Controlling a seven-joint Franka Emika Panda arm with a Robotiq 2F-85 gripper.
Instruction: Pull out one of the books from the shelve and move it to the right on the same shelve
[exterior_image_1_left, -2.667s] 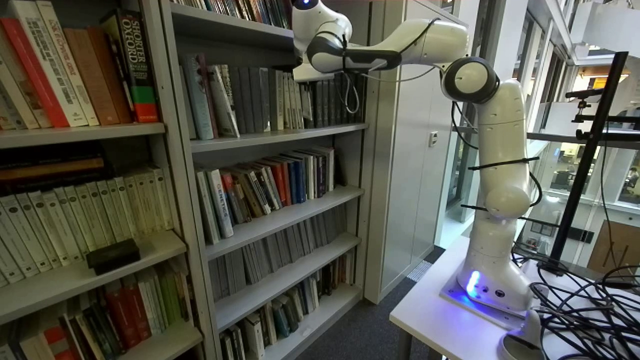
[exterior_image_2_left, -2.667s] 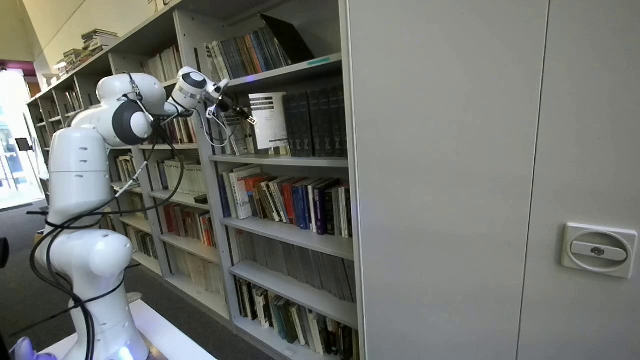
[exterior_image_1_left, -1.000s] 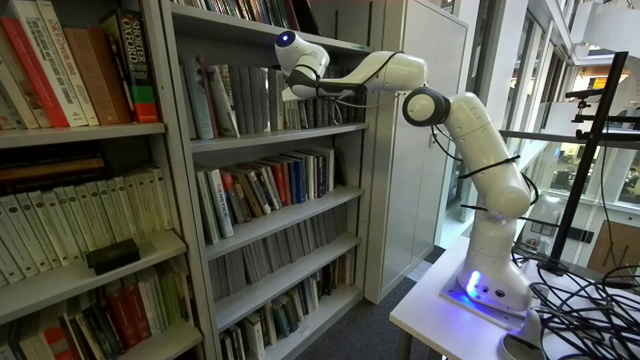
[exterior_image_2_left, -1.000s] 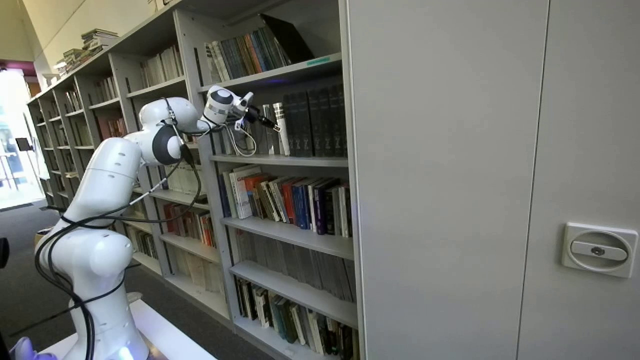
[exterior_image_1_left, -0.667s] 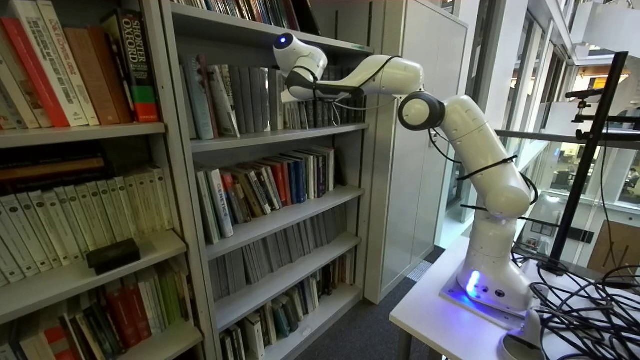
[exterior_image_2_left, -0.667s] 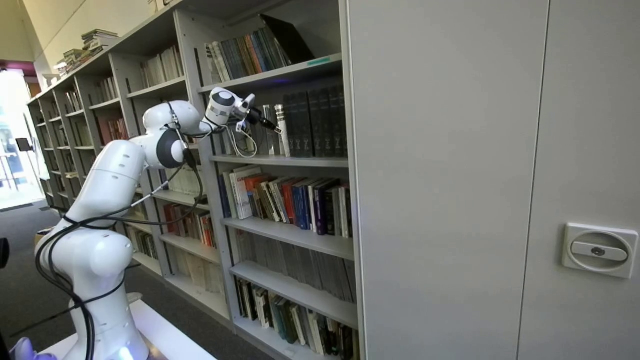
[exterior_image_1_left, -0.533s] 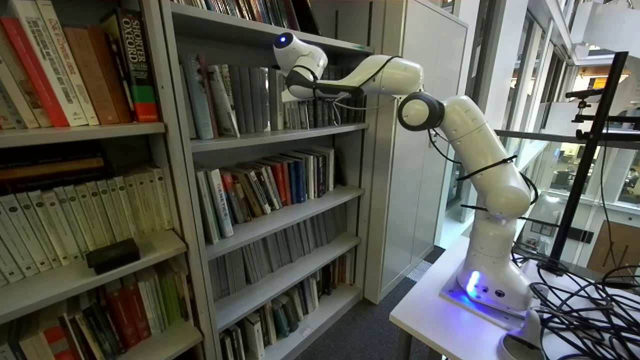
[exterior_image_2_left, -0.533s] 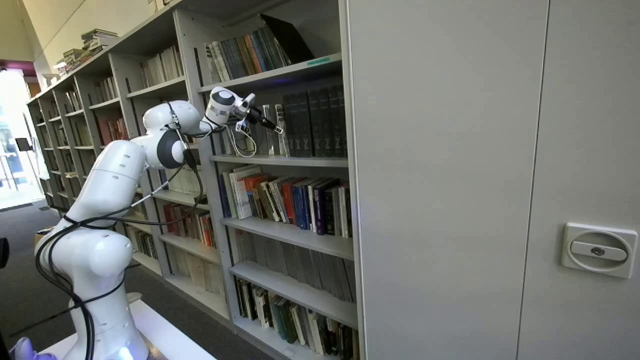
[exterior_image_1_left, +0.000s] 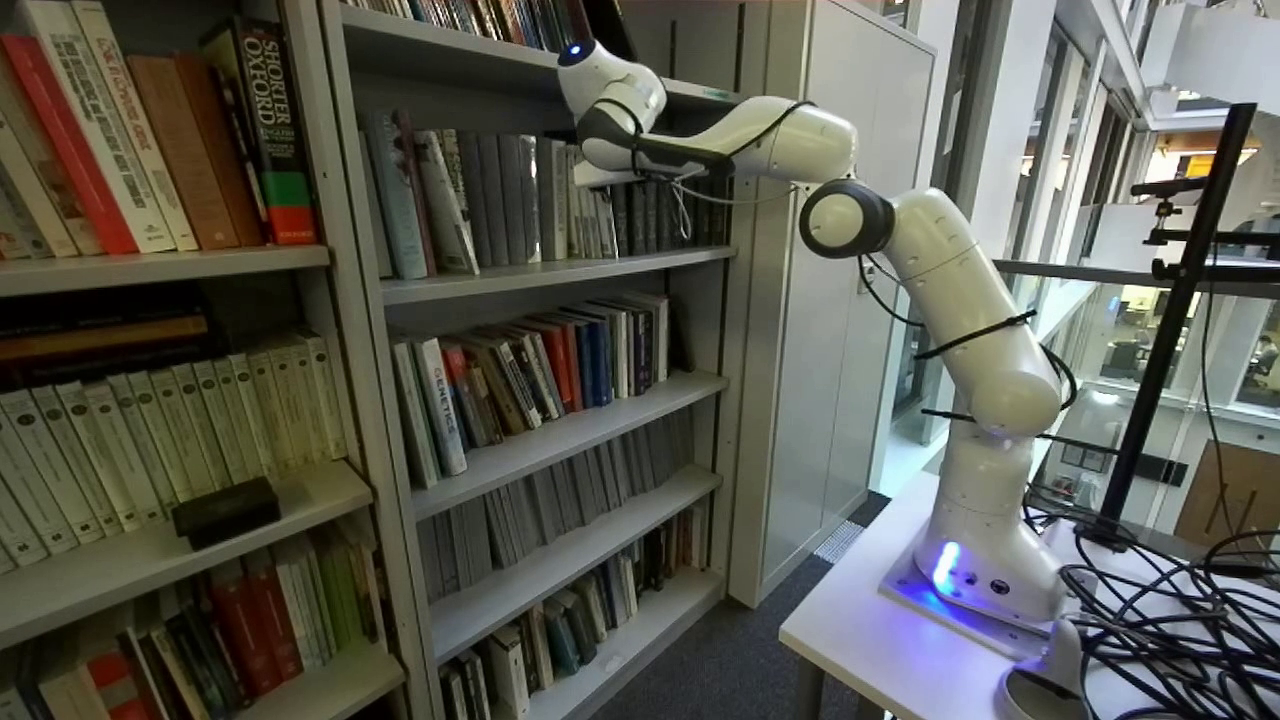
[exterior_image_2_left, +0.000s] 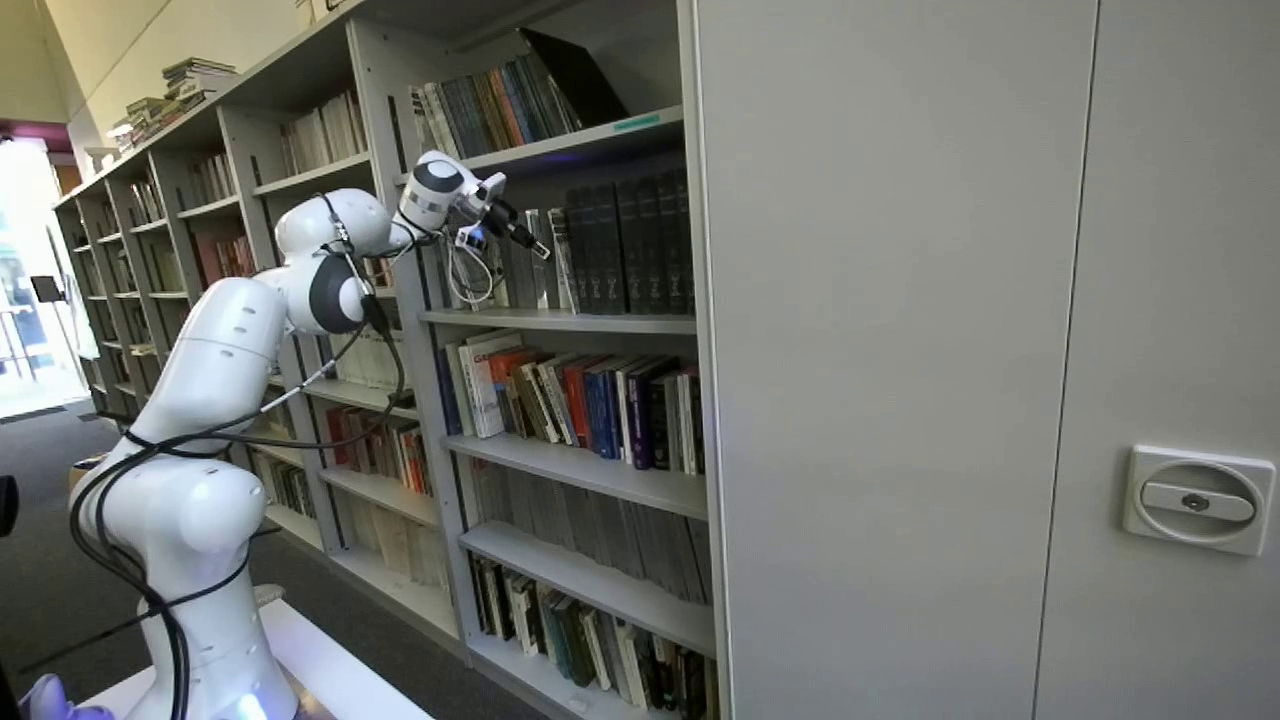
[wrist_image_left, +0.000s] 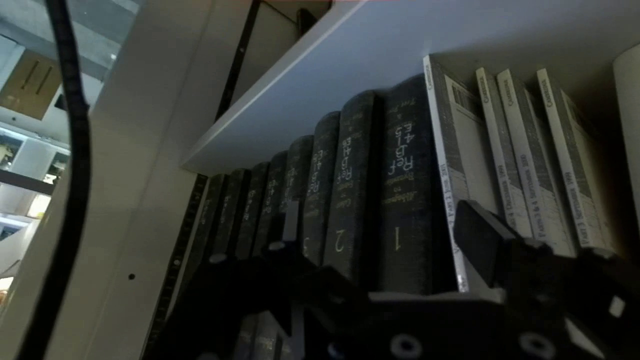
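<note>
Several slim white books stand upright behind the front edge of the shelve (exterior_image_2_left: 560, 321), ahead of the spread, empty gripper (wrist_image_left: 380, 215) but likely off-centre, toward the left edge.

It's dim by the claw (wrist_image_left: 381, 227), near black in the wrist view, dark books (wrist_image_left: 407, 200) behind it shadowed. Far left of it in an exterior view, an opening (exterior_image_2_left: 20, 200) glares white. Blue light (exterior_image_1_left: 944, 568) tints the desk (exterior_image_1_left: 865, 632) well below it.

“1”, “2” on dark spines (wrist_image_left: 405, 212)
</note>
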